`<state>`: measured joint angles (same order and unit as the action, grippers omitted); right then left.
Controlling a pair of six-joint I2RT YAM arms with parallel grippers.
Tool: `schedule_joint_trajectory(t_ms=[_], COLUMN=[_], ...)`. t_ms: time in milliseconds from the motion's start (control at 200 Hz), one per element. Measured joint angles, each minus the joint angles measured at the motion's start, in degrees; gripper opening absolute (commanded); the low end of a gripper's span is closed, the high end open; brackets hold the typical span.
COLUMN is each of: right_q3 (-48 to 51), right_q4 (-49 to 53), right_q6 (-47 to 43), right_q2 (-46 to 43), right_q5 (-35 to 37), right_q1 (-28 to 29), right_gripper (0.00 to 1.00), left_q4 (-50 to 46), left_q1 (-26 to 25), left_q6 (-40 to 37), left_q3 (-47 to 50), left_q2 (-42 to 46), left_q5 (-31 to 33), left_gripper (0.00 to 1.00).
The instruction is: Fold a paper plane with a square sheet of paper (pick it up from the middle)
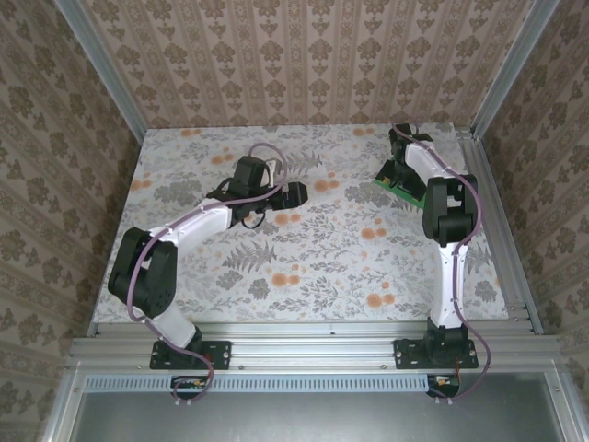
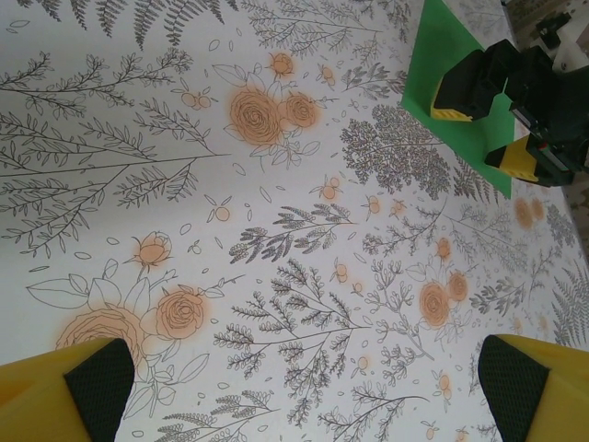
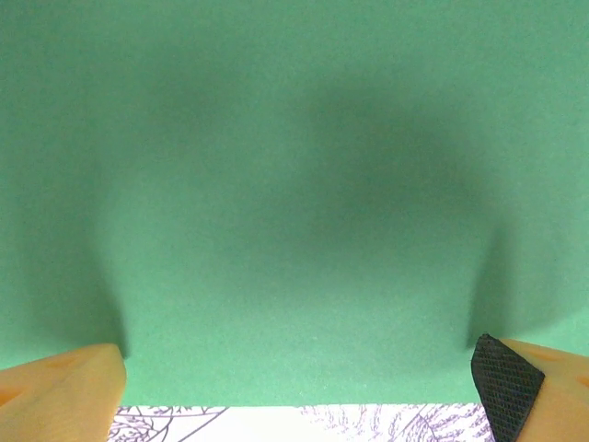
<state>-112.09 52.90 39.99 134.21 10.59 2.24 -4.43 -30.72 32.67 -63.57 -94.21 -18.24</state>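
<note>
Paper (image 3: 294,184) lies flat directly beneath our right gripper (image 3: 299,378), whose fingers are spread wide near one edge of it, tips at or just above its surface. Our left gripper (image 2: 304,387), also spread and empty, hangs well apart, with it ahead-right of those fingers.

Free over bare tabletop (image 1: 368,267) from centre toward 5 o'clock. Blocked at 2 o'clock by right arm (image 1: 448,207) above green sheet (image 1: 405,194), at 9 by left arm (image 1: 198,221).
</note>
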Motion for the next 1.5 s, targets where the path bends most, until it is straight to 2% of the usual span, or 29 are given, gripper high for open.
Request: schedule_joint_trajectory(t_ms=[215, 270, 545, 810, 1140, 1335, 1500], right_q3=[-1.2, -1.2, 0.4, 4.1, -9.0, -15.5, -18.5], right_q4=[2.5, 2.8, 2.0, 0.5, 3.4, 6.1, 9.5], right_q6=[-1.7, -1.9, -2.0, 4.9, 8.2, 6.8, 5.2], right_q2=[0.0, 0.0, -0.3, -3.3, 0.9, 8.0, 9.6], right_q5=[0.6, -0.1, -3.4, -3.9, -2.7, -6.6, -7.0], right_q1=[1.7, 1.9, 2.3, 0.0, -2.0, -2.0, -2.0], right_gripper=[0.97, 1.00, 0.97, 0.97, 0.96, 0.92, 0.90], left_q4=[0.2, 0.5, 0.8, 1.2, 1.0, 0.1, -0.3], left_q1=[0.0, 0.0, 0.0, 0.0, 0.0, -0.1, -0.4], left_q6=[-0.5, -0.7, -1.4, -1.4, -1.4, -1.4, -1.8], left_q3=[2.1, 2.8, 5.7, 5.7, 5.7, 5.7, 4.9], left_q2=[2.1, 2.4, 3.2, 3.2, 3.2, 3.2, 3.2], left_q5=[0.0, 0.0, 0.0, -0.2, -0.2, -0.2, -0.2], left_gripper=[1.00, 1.00, 1.00, 1.00, 1.00, 1.00, 1.00])
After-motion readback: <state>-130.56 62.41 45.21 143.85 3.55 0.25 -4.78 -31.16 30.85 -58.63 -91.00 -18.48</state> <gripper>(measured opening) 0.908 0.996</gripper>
